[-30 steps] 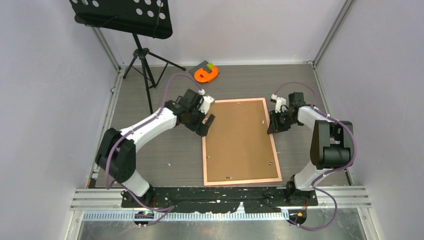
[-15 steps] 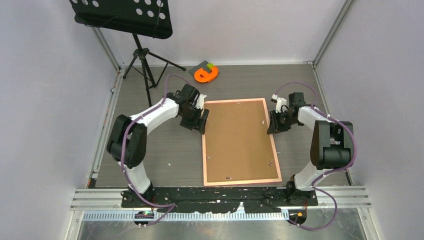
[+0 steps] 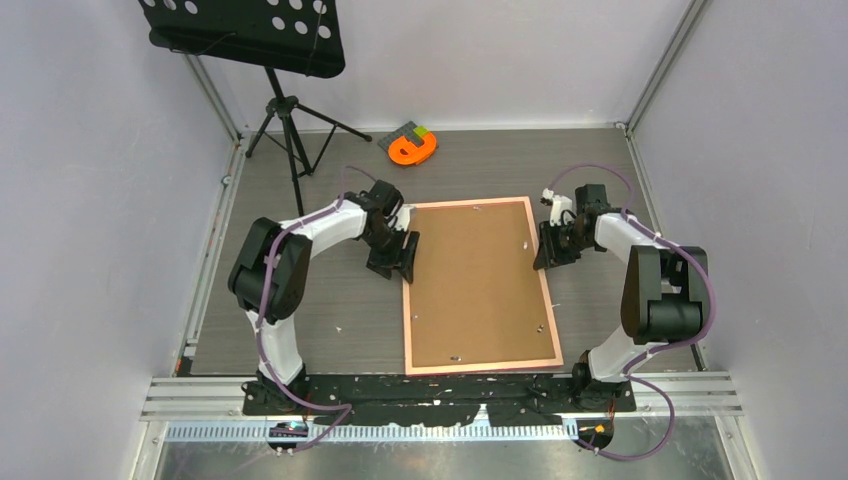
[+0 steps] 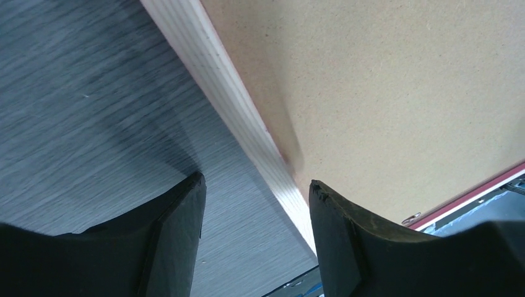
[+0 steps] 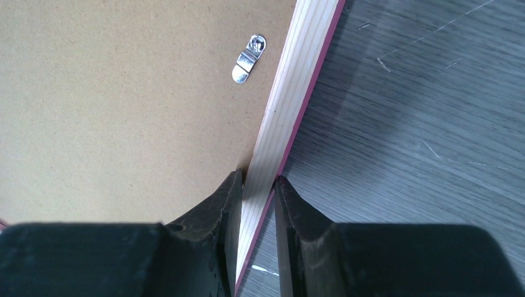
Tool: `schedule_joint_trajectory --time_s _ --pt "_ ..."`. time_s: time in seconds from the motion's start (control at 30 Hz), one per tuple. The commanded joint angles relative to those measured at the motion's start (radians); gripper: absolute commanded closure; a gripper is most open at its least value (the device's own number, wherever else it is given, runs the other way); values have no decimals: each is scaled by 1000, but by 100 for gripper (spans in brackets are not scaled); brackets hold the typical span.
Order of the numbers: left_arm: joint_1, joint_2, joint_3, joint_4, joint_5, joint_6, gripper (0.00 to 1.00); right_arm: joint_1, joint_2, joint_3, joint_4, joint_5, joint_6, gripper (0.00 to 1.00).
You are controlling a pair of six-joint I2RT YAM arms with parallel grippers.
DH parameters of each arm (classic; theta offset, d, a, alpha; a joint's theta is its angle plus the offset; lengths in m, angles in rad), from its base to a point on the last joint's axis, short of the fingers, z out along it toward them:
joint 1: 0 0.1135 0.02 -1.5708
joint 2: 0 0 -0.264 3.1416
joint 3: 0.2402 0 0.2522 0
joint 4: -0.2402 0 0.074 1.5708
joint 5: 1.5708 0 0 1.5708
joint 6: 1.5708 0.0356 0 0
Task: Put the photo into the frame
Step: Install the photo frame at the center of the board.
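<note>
A frame [image 3: 485,367] with a thin salmon-pink border is laid face down at the middle of a grey table [image 3: 330,340], seen from above. Its back is filled by a brown backing board [image 3: 478,280]. A small metal clip [image 5: 249,58] is seen on the board just inside the frame's right rail. The photo is seen in no view; whether it lies under the board cannot be told.

The right end effector [image 5: 257,179] is clenched on the frame's right rail, near the far corner. One finger is set on the board side and one on the table side, both touching the wood. The rail is judged to be pinned there so that the frame cannot slide.

The left end effector [image 4: 255,185] is set over the frame's left rail, also toward the far end. Its fingers are spread apart, one outside the frame above the table, one above the board's edge. The rail is touched by neither, and nothing is grasped. This straddling stance is judged to be preparation for a matching grip, so that the frame may be lifted or turned from both sides at once.

An orange object [image 3: 412,148] is left beyond the frame's far edge, well apart.
</note>
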Motion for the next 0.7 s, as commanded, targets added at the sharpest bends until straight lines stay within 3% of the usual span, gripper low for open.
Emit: schedule_joint_trajectory --time_s 0.0,0.4,0.53,0.67 --pt "-13 5 -5 25 45 -31 39 19 -47 34 -6 -45 18 94" --pt "-35 17 -18 37 27 -38 59 21 -34 32 7 -43 33 94" --pt "-37 43 -2 34 14 -38 68 21 -17 37 8 -48 33 87" --pt "-36 58 6 32 6 -32 72 21 2 47 8 -57 35 73"
